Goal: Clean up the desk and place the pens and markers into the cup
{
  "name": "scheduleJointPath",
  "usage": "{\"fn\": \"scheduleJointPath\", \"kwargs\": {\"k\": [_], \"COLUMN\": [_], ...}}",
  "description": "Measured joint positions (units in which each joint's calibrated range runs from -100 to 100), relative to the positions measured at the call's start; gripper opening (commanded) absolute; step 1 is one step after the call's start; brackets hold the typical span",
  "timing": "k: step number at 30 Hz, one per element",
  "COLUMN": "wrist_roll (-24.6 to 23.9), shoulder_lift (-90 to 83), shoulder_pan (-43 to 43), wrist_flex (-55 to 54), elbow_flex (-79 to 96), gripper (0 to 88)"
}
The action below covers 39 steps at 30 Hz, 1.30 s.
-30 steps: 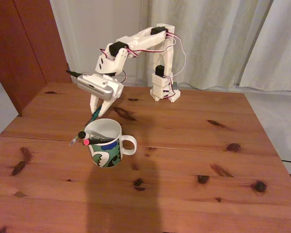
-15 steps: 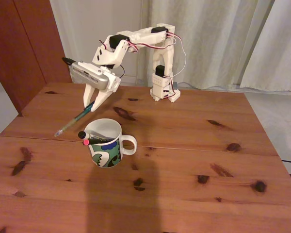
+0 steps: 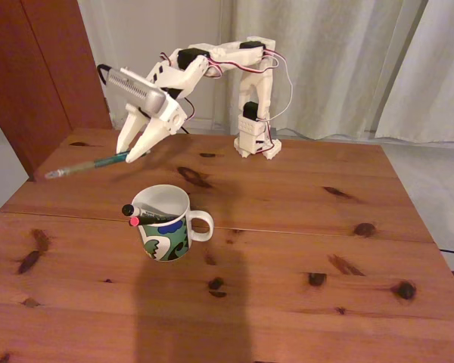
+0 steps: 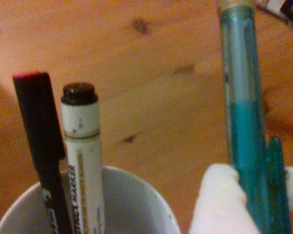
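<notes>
One cup (image 3: 164, 224) stands upright on the desk (image 3: 287, 249), a white mug with a green, blue and black pattern on its lower half and its handle to the right in the fixed view; its rim (image 4: 136, 187) shows at the bottom of the wrist view. Contents, counted: two items; a black pen with a pink end (image 3: 134, 221) and a white marker with a black cap (image 3: 128, 209), both leaning out over the cup's left rim in the fixed view; in the wrist view the black pen (image 4: 41, 146) and the white marker (image 4: 83, 156) stand side by side, just beside each other. One teal pen (image 3: 83, 165) is outside the cup, held in the air left of and above it, tilted down to the left; the gripper (image 3: 130, 155) is clamped on its upper end; in the wrist view the white fingers (image 4: 219, 204) press on the teal barrel (image 4: 241, 126). Total: three writing items, one cup, one arm.
</notes>
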Motion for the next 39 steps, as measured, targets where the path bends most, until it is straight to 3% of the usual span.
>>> {"fn": "scheduleJointPath", "kwargs": {"k": [19, 27, 39], "wrist_roll": [0.0, -2.0, -2.2], "shoulder_lift": [-21.0, -21.3, -18.3], "shoulder_pan": [-1.8, -1.9, -1.9], "wrist_flex": [-19.7, -28.5, -29.9], "elbow_flex": [31.5, 33.5, 33.5], "gripper": [0.8, 0.8, 0.8]}}
